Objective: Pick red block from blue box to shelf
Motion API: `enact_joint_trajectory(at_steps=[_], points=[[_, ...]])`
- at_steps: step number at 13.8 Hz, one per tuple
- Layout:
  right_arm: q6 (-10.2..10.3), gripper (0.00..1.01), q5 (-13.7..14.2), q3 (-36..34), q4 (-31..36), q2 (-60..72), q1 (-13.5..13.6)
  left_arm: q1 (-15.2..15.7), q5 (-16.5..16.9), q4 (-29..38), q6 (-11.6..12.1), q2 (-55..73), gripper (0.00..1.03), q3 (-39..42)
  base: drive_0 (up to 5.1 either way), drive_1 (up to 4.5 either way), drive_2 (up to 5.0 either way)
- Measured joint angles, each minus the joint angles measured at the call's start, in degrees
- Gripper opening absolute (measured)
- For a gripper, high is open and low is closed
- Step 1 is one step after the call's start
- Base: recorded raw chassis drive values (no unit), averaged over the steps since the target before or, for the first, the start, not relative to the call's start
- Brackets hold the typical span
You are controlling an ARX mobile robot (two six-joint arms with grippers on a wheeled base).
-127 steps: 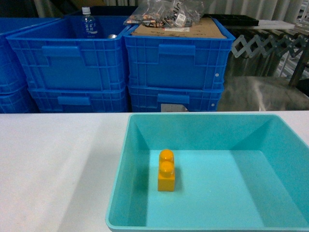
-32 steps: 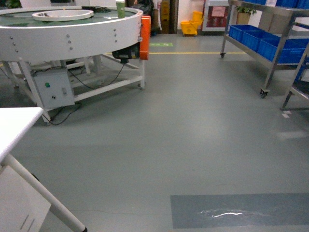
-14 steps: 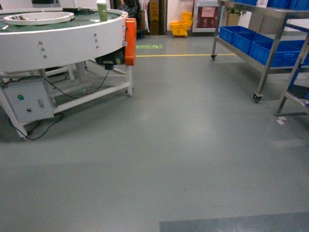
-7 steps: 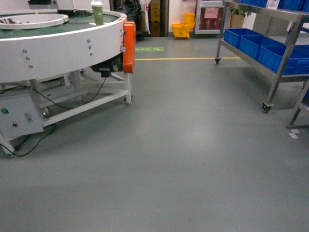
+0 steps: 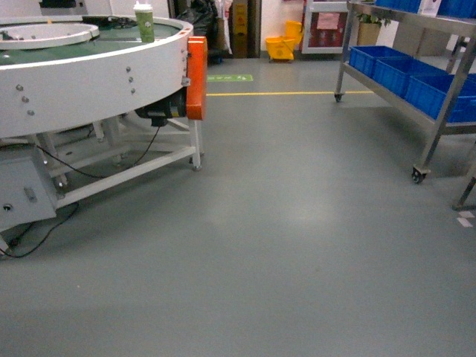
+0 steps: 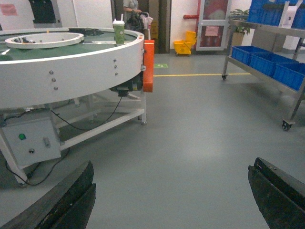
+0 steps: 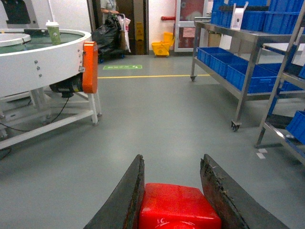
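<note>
Right pincer (image 7: 174, 191) pinching the red block (image 7: 178, 207) between its jaws | left pincer (image 6: 171, 200) spread, empty | shelf (image 5: 416, 67) ahead to our right across open floor, nearer our right arm

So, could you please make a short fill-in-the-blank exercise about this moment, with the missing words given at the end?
1. The right gripper is shut on the ______ block.
2. The left gripper holds nothing; its fingers stand wide ______.
3. The green cup stands on the round white ______ table.
4. On the steel shelf at the right sit crates of ______ colour.

Missing words: red; open; conveyor; blue
</note>
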State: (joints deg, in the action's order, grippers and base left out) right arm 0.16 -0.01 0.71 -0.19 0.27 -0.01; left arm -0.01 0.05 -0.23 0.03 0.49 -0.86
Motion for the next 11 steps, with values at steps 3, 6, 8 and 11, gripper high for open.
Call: enact_joint_trajectory(at_steps=[3, 6, 8, 11], points=[[0.0, 0.29, 0.0, 0.0, -0.1, 0.0, 0.0, 0.0, -0.1, 0.0, 0.0, 0.0, 0.98, 0.0, 1.7, 5.91, -2.5], [0.0, 0.29, 0.0, 0.0, -0.3, 0.0, 0.0, 0.1, -0.2, 0.0, 0.0, 0.0, 0.98, 0.0, 0.5, 4.68, -3.7], [0.0, 0.29, 0.0, 0.0, -0.1, 0.0, 0.0, 0.0, -0.1, 0.0, 0.0, 0.0, 0.98, 0.0, -0.2, 4.01, -4.4], [0.0, 0.29, 0.0, 0.0, 0.0, 0.0, 0.0, 0.0, -0.1, 0.0, 0.0, 0.0, 0.98, 0.0, 0.0, 4.26, -4.2]])
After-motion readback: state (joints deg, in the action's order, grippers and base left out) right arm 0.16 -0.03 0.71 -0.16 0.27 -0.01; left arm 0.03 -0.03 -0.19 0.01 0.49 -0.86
